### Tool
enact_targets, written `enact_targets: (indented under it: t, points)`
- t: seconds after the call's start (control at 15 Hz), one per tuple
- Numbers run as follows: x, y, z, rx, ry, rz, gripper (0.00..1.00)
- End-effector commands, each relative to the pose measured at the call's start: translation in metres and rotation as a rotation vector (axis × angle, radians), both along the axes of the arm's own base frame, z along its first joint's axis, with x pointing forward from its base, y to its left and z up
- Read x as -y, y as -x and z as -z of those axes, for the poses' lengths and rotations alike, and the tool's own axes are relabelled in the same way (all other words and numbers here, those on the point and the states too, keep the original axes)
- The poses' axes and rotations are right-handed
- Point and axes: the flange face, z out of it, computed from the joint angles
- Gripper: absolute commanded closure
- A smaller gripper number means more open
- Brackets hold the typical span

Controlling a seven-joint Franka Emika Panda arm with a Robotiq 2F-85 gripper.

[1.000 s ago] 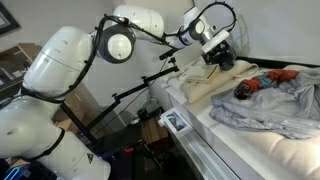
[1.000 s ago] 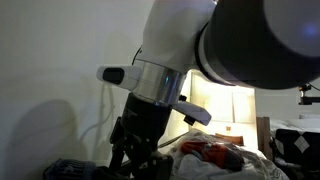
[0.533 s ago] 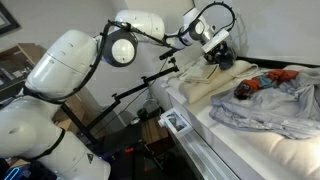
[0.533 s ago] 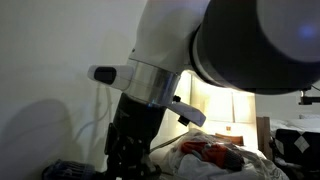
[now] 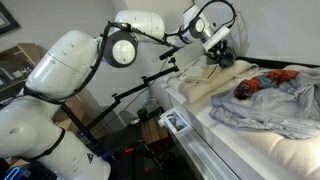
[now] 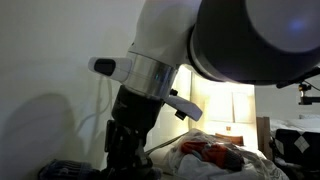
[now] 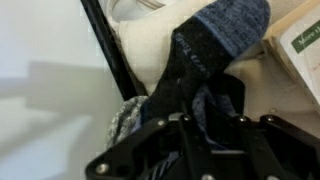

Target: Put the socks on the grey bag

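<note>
In the wrist view a dark sock with a blue toe (image 7: 215,45) runs up from between my fingers, and a speckled grey sock (image 7: 128,118) lies beside it. My gripper (image 7: 212,118) is shut on the dark sock. In an exterior view the gripper (image 5: 222,56) sits at the far end of the bed over the dark socks (image 5: 227,63), on a cream pillow (image 5: 205,85). The grey bag (image 5: 280,102) lies crumpled on the bed, apart from the gripper. My own arm (image 6: 200,50) fills most of the exterior view from behind the arm.
An orange-red item (image 5: 262,82) rests on the grey bag and also shows as a red heap (image 6: 215,152). A black stand (image 5: 140,92) and a small box (image 5: 177,122) are beside the bed. A white booklet (image 7: 300,50) lies next to the socks, and a black bar (image 7: 105,45) crosses the wrist view.
The jaws have closed from wide open onto the dark sock. The arm has shifted slightly at the head of the bed.
</note>
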Motion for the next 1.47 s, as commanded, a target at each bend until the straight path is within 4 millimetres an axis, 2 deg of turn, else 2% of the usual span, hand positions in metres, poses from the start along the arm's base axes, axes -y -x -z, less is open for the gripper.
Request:
enact_targets:
  t: [0.0, 0.33, 0.47, 0.6, 0.8, 0.87, 0.93, 1.07, 1.4]
  points:
    - [-0.011, 0.003, -0.033, 0.064, -0.022, 0.008, 0.96]
    - [-0.028, 0.019, -0.084, 0.193, -0.127, 0.036, 0.96]
    - [-0.022, 0.025, -0.103, 0.244, -0.195, 0.113, 0.96]
    - [-0.005, 0.028, -0.112, 0.279, -0.238, 0.207, 0.96]
    - [0.038, 0.029, -0.108, 0.303, -0.265, 0.369, 0.96]
    - [0.011, 0.015, -0.103, 0.288, -0.262, 0.285, 0.85]
    - [0.024, 0.015, -0.101, 0.293, -0.262, 0.325, 0.85]
    - [0.037, 0.015, -0.099, 0.291, -0.259, 0.36, 0.85]
    - [0.033, 0.02, -0.098, 0.285, -0.258, 0.358, 0.85]
